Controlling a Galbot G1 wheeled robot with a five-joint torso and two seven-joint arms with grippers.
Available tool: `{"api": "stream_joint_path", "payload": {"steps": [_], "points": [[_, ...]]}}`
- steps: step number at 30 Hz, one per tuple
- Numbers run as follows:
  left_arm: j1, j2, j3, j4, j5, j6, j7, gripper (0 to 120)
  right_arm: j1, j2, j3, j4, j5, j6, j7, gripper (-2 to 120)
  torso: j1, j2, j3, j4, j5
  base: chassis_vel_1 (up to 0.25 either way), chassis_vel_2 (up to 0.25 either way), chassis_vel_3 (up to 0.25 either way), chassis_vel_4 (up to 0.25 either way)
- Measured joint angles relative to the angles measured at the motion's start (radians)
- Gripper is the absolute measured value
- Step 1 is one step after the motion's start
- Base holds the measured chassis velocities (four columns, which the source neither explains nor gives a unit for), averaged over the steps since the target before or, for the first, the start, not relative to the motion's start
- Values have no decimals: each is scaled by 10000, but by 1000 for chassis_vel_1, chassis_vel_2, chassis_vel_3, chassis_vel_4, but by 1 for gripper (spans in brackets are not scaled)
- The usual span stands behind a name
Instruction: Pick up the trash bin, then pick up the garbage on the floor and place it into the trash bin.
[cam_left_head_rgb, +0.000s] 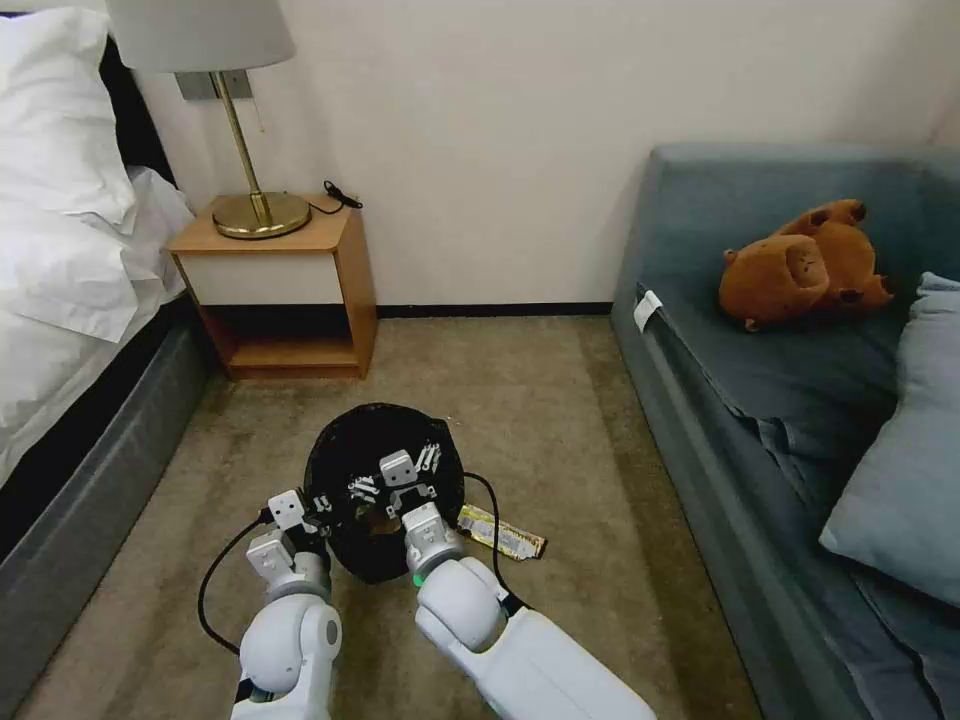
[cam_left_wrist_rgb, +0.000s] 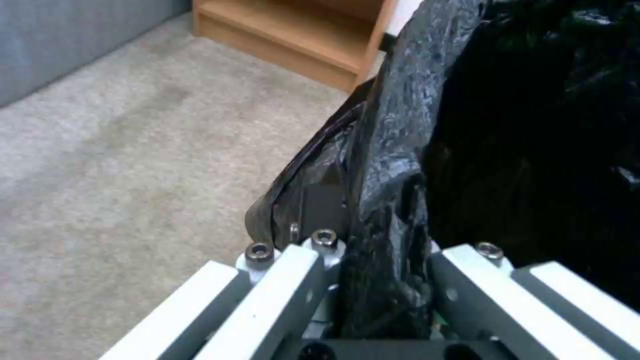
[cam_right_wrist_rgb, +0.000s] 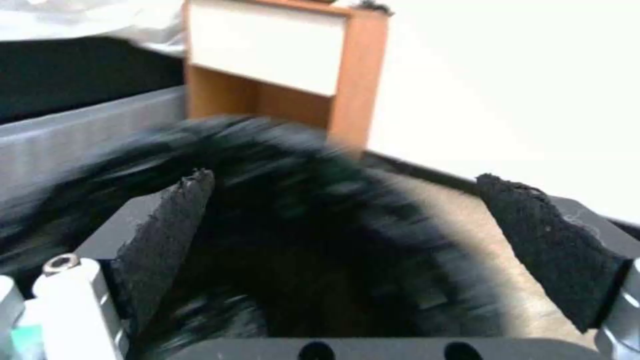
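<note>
On the left we see the left pincer (cam_left_head_rgb: 318, 503) clamped on the black-bagged rim of the trash bin (cam_left_head_rgb: 352, 450), which sits above the carpet between both arms. The right pincer (cam_left_head_rgb: 398, 482) hangs over the bin's mouth, spread wide. Just right lies the yellow-black wrapper (cam_left_head_rgb: 503, 533)

We see a glossy black liner on the bin (cam_left_head_rgb: 350, 455) under our white-and-grey right gripper (cam_left_head_rgb: 395, 478), a yellow-and-black wrapper (cam_left_head_rgb: 503, 533) just to its right on tan carpet (cam_left_head_rgb: 520, 400), and a brown teddy bear (cam_left_head_rgb: 800, 265) on the blue-grey sofa (cam_left_head_rgb: 720, 400) beyond.
</note>
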Motion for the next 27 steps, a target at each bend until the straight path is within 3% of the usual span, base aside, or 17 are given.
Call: {"api": "stream_joint_path", "payload": {"steps": [11, 16, 22, 24, 27], "points": [[30, 231, -483, -239, -370, 83, -16, 1, 1219, -755, 1439, -547, 375, -258, -271, 100, 0, 0, 0, 2, 0, 0, 0, 0, 0], [-15, 296, -567, -407, -493, 158, -69, 1, 1212, -1055, 2076, -1833, 708, -142, -1505, 100, 0, 0, 0, -1, 1, 0, 0, 0, 0], [-68, 291, -460, -417, -691, 299, -151, 1, 1176, -1020, 2203, -2853, 769, 27, -2319, 100, 0, 0, 0, 1, 0, 0, 0, 0, 0], [-121, 283, -430, -565, -696, 395, -178, 1, 1215, -1080, 2205, -3556, 742, 81, -3377, 100, 0, 0, 0, 0, 2, 0, 0, 0, 0], [-127, 276, -430, -660, -691, 427, -188, 1, 1319, -1137, 2182, -3977, 635, 75, -4065, 100, 0, 0, 0, 1, 0, 0, 0, 0, 0]]}}
